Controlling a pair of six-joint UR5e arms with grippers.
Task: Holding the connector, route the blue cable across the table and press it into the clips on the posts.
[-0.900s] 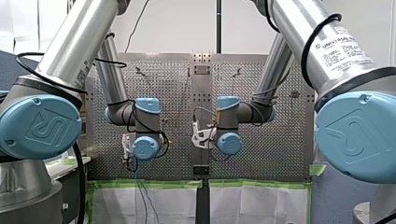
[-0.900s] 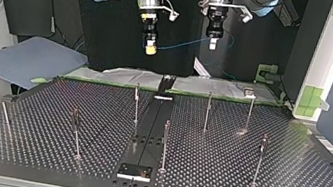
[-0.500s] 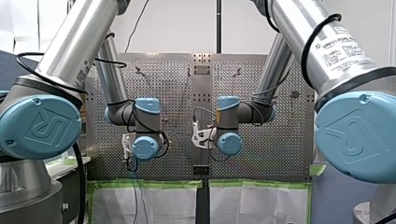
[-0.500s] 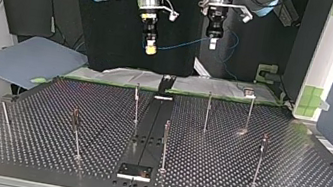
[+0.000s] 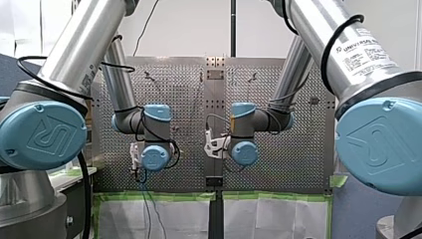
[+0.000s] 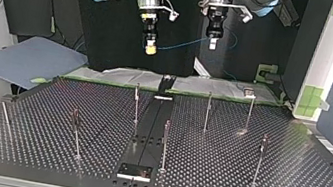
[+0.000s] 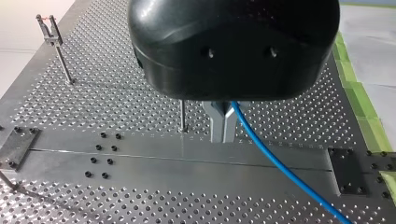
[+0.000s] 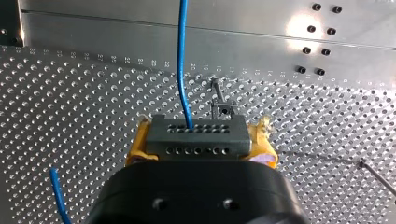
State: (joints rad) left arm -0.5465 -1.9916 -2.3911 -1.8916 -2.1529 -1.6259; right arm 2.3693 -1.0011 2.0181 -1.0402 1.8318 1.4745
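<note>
My right arm [image 5: 303, 20] carries a Universal Robots label [image 5: 365, 50]

My left end effector [image 7: 223, 136] hangs above the perforated counter [image 7: 116, 93]. Its metal fingers [image 7: 217, 126] are pinched together on the blue cable [image 7: 285, 170], which trails away over the smooth middle strip [image 7: 163, 151]. A thin post [image 7: 182, 116] stands just beside the fingers. A clip-topped post [image 7: 57, 49] stands well apart.

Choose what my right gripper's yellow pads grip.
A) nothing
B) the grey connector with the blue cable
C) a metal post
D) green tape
B: in the right wrist view the yellow pads of my right gripper squeeze the grey connector, the blue cable running out of it.
</note>
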